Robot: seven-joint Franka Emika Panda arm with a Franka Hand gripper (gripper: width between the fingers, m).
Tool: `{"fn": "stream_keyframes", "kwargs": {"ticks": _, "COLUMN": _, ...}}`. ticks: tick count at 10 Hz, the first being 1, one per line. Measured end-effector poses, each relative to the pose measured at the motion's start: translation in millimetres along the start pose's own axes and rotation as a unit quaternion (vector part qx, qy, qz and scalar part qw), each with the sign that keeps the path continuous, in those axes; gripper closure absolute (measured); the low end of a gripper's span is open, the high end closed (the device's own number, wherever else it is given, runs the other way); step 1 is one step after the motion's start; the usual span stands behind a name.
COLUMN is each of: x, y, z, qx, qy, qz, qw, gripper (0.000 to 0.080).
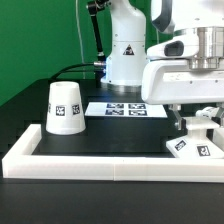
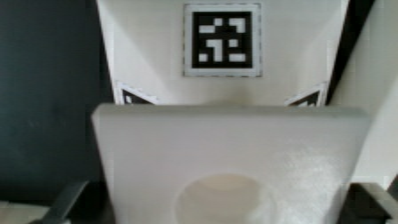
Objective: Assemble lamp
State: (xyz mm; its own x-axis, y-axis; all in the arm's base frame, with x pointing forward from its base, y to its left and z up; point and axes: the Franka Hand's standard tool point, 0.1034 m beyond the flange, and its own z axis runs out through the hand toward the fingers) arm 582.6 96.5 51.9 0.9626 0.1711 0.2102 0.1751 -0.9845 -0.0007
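Observation:
The lamp's white base (image 1: 192, 150) lies at the exterior view's right, near the front wall, with tags on its top. In the wrist view the base (image 2: 222, 130) fills the picture: a tag on its flat part and a raised block with a round socket (image 2: 222, 198). My gripper (image 1: 195, 128) stands right over it, and its dark fingers (image 2: 64, 205) press against both sides of the block, so the gripper (image 2: 217, 205) is shut on the base. The tapered white shade (image 1: 64, 108) stands upright far off at the exterior view's left.
The marker board (image 1: 125, 107) lies flat at the back middle of the black table. A low white wall (image 1: 60, 160) borders the table at the front and left. The robot's white pedestal (image 1: 125, 50) stands behind the board, with a black cable (image 1: 75, 70) beside it.

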Motion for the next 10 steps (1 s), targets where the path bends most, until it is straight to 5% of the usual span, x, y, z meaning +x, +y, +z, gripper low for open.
{"fn": "stream_keyframes", "kwargs": {"ticks": 5, "x": 29.5, "y": 3.7, "z": 6.2, "qx": -0.003, "qy": 0.025, "qz": 0.003, "qw": 1.000, "gripper": 0.0264}}
{"fn": "stream_keyframes", "kwargs": {"ticks": 9, "x": 29.3, "y": 3.6, "z": 6.0, "qx": -0.003, "qy": 0.025, "qz": 0.003, "qw": 1.000, "gripper": 0.0264}}
{"fn": "stream_keyframes", "kwargs": {"ticks": 10, "x": 28.2, "y": 3.3, "z": 6.3, "qx": -0.003, "qy": 0.024, "qz": -0.003, "qw": 1.000, "gripper": 0.0191}}
